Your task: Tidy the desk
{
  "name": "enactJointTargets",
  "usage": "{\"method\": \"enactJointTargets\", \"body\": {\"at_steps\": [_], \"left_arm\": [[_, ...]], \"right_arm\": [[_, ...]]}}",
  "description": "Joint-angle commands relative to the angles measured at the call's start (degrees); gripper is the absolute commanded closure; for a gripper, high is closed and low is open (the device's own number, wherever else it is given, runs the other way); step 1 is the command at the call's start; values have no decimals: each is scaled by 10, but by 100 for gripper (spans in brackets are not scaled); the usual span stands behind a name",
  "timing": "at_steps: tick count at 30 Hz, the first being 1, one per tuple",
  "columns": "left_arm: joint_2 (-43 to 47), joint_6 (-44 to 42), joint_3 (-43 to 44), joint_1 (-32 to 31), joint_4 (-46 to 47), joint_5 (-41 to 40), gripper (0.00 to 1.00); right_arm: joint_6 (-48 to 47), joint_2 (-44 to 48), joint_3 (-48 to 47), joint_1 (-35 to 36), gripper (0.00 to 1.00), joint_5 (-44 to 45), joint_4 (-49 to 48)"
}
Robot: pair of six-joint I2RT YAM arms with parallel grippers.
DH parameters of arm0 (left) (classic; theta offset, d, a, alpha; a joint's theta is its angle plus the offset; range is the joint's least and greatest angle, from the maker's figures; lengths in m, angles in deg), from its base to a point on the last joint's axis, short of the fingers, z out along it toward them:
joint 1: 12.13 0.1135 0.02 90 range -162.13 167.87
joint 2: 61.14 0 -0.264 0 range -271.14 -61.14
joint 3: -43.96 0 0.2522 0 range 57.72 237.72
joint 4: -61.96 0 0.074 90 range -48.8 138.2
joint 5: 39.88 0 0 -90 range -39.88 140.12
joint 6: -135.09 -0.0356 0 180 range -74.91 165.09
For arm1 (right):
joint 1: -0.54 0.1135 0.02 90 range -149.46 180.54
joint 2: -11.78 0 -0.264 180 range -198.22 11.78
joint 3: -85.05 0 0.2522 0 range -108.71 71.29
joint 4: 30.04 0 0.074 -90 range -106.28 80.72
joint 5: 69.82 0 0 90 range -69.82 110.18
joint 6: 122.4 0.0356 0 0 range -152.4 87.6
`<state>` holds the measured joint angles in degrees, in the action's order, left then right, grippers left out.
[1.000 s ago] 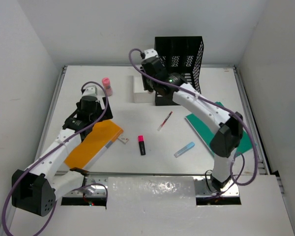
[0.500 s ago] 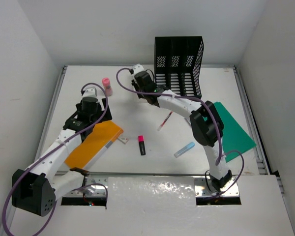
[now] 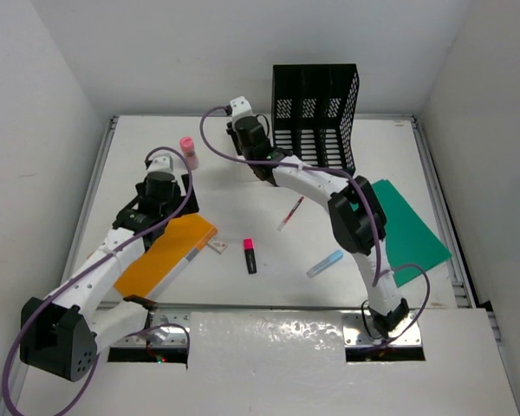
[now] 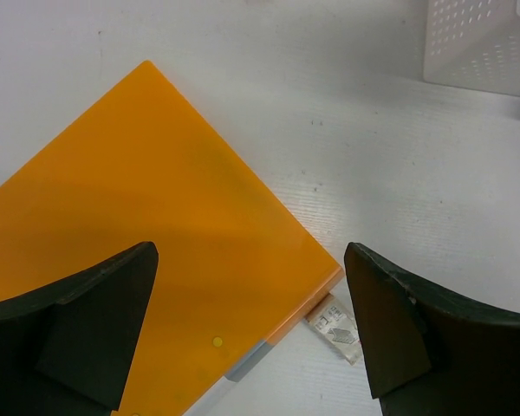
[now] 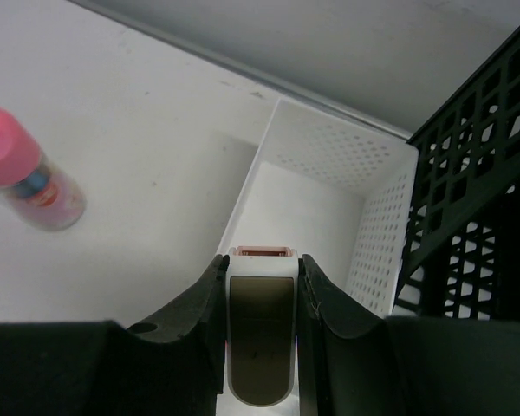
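The desk (image 3: 243,204) is a white tabletop with metal rails. My left gripper (image 3: 152,218) is open and empty above an orange folder (image 3: 160,253); in the left wrist view the gripper (image 4: 251,251) straddles the folder's (image 4: 147,243) corner. My right gripper (image 3: 247,139) reaches to the back of the desk. In the right wrist view the gripper (image 5: 260,286) is shut on a small white case with a brown window and pink end (image 5: 260,338), held over a small white perforated box (image 5: 377,234).
A black mesh file rack (image 3: 316,108) stands at the back right of the box. A pink-capped bottle (image 3: 189,150) stands back left. A red pen (image 3: 290,212), pink-black highlighter (image 3: 250,255), blue marker (image 3: 325,263) and clear tag (image 4: 334,325) lie mid-desk. A green folder (image 3: 412,227) lies right.
My right arm has swung left and toward the back wall with the small case, now covering the white box in the top view. The left arm has not moved.
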<state>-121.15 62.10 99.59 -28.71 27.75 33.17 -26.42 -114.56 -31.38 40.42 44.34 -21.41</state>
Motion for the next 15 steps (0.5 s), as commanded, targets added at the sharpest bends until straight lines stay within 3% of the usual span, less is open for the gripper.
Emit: {"method": "enactJointTargets", "body": {"at_steps": [1, 6, 13, 15], "left_arm": [[4, 3, -3, -7, 8, -9, 14], [4, 4, -3, -9, 4, -14, 14], [2, 3, -4, -10, 7, -15, 14], [1, 2, -4, -11, 7, -16, 14]], "right_arm": [[-31, -36, -42, -2, 100, 47, -67], [-36, -71, -37, -2, 100, 60, -105], [-31, -93, -36, -3, 100, 76, -83], [-29, -93, -27, -3, 90, 80, -83]]}}
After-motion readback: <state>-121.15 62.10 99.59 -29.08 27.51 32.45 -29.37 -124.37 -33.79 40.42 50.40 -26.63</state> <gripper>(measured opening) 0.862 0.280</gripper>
